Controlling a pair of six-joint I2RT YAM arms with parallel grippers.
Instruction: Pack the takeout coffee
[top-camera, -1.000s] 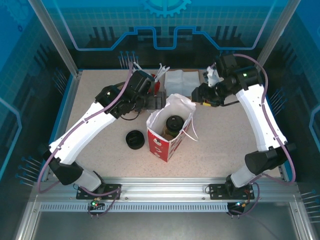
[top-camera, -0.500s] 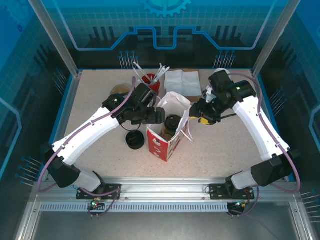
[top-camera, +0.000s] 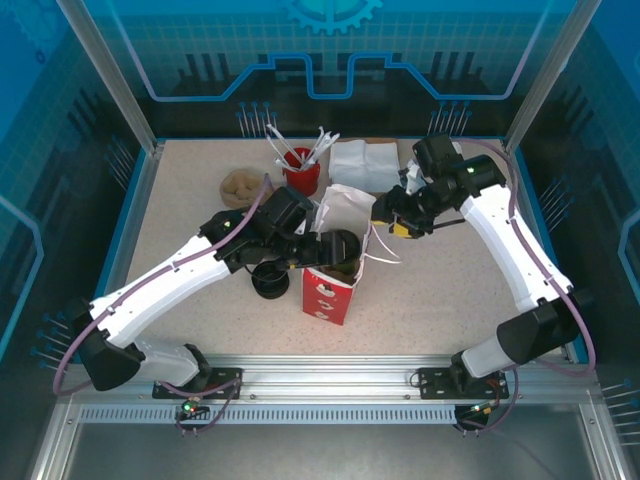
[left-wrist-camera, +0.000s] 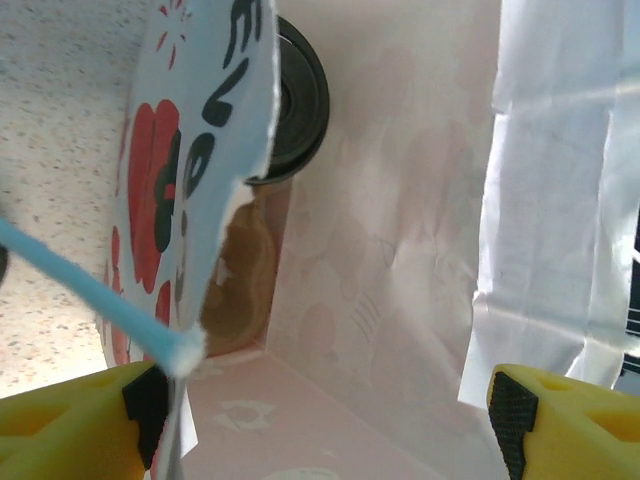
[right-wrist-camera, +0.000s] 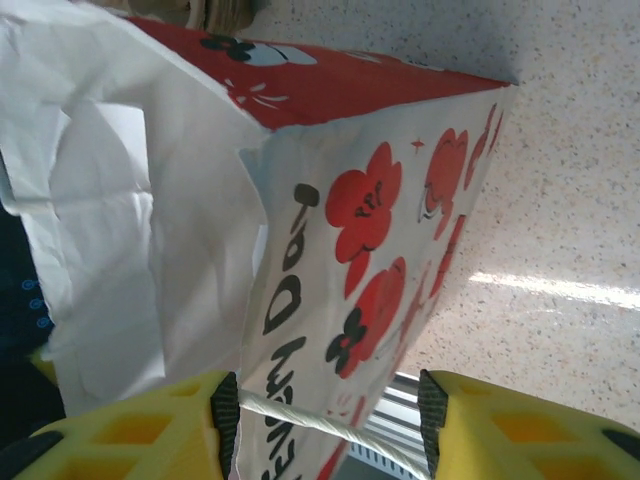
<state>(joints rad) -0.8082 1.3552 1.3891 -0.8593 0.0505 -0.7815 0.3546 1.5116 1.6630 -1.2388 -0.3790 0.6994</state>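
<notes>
Since a second ago, the left arm has swung forward from behind the paper bag, and the left end effector now sits at the bag's open mouth. The right end effector has dropped a little closer to the bag's back right rim. The bag's mouth looks narrower than before.

The view from above shows a speckled counter with the red and white bag standing upright near its middle.

In the left wrist view, the left end effector is spread wide. One yellow finger is at the bag's printed wall and the other is by the white inner wall on the far side. Nothing is held between them. The takeout coffee stands inside the bag, against a side wall, with its round black lid visible. A pale blue strand crosses in front of the printed wall.

In the right wrist view, the right end effector is partly open. The bag's flower-printed wall and a white cord handle lie between its yellow fingers, and the fingers are not pinched shut on either.

A low stack of black lids sits just left of the bag, partly under the left arm. Along the back of the counter are a tan lump, a red cup of white utensils and a pile of white napkins.
</notes>
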